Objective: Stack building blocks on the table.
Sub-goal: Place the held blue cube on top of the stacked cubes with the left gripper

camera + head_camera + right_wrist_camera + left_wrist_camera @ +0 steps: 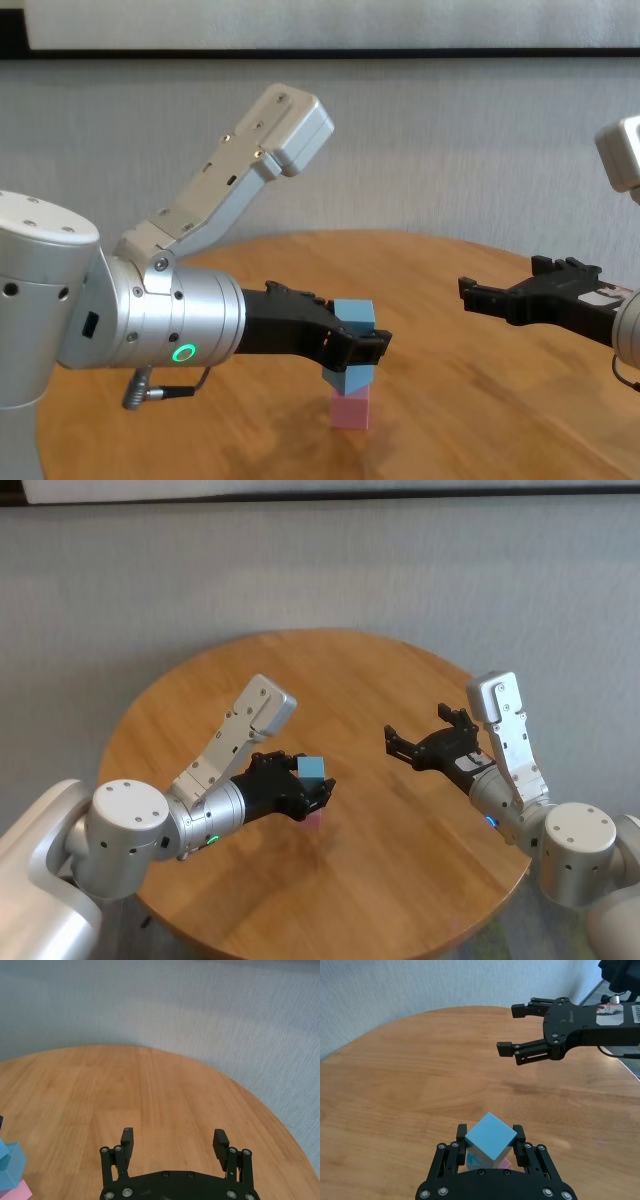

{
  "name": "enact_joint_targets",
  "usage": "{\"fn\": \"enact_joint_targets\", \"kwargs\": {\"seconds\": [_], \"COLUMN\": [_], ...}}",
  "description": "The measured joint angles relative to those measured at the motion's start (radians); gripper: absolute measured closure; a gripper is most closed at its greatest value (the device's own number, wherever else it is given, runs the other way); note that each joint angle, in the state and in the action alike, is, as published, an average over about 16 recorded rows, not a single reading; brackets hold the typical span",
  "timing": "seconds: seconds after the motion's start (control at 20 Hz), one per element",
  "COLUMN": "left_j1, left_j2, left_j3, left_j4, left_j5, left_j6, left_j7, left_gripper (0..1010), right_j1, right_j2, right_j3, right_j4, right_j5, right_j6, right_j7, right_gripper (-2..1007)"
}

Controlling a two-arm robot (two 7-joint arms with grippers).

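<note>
Round honey-brown wood counter (pixel 400 680), grey textured wall behind, dark trim strip along the wall top.

Left end effector (pixel 491 1139) closed on top blue cube (pixel 490 1135), fingers (pixel 519 1135) pinching it from both sides. Cube is turned corner-on in the left wrist view. In the chest view a second blue cube (pixel 350 378) sits tilted right under it, and under that a pink cube (pixel 350 410) rests flat on the counter. So it's a three-high column, pink at the bottom, blue on blue above, near the counter's middle, a bit toward the robot's left. Can't tell if the gripped cube is fully seated on the one below.

Right end effector (pixel 174 1140) wide open, nothing in it, hovering above the counter off to the robot's right, well apart from the stack, fingertips aimed past it. Right wrist view catches the stack's edge at the frame border.

Beyond the counter only the wall.
</note>
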Motion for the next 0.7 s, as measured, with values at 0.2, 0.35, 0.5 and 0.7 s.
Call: {"fn": "enact_joint_targets", "kwargs": {"seconds": [0.2, 0.35, 0.5, 0.7], "left_j1": [-0.001, -0.002, -0.003, -0.003], "left_j2": [-0.001, -0.002, -0.003, -0.004], "left_j3": [0.001, 0.002, 0.002, 0.002], "left_j4": [0.004, 0.005, 0.006, 0.007], "left_j5": [0.001, 0.003, 0.004, 0.006], "left_j6": [0.0, 0.0, 0.0, 0.0], "left_j7": [0.0, 0.0, -0.001, 0.0], "left_gripper": [446, 446, 446, 445], "right_j1": [0.0, 0.0, 0.0, 0.0], "right_j2": [0.0, 0.0, 0.0, 0.0], "right_j3": [0.0, 0.0, 0.0, 0.0], "right_j4": [0.0, 0.0, 0.0, 0.0], "right_j5": [0.0, 0.0, 0.0, 0.0], "right_j6": [0.0, 0.0, 0.0, 0.0], "right_j7": [0.0, 0.0, 0.0, 0.0], "right_gripper": [0, 0, 0, 0]}}
